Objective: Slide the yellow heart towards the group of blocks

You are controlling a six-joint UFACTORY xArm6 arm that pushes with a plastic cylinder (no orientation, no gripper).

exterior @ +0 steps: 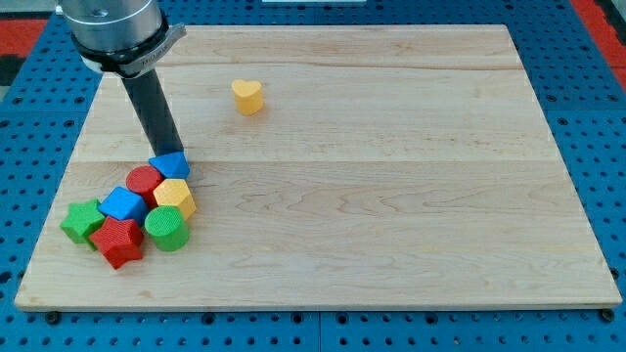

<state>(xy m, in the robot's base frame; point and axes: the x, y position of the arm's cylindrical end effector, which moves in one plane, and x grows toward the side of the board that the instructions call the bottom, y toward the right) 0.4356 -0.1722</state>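
Observation:
A yellow heart lies alone on the wooden board, near the view's top, left of centre. A group of blocks sits at the lower left: a blue triangular block, a red cylinder, a yellow hexagonal block, a blue cube, a green star, a red star-shaped block and a green cylinder. My tip stands at the top edge of the blue triangular block, touching or nearly touching it, well below and left of the yellow heart.
The arm's grey body hangs over the board's top left corner. A blue perforated table surrounds the board on all sides.

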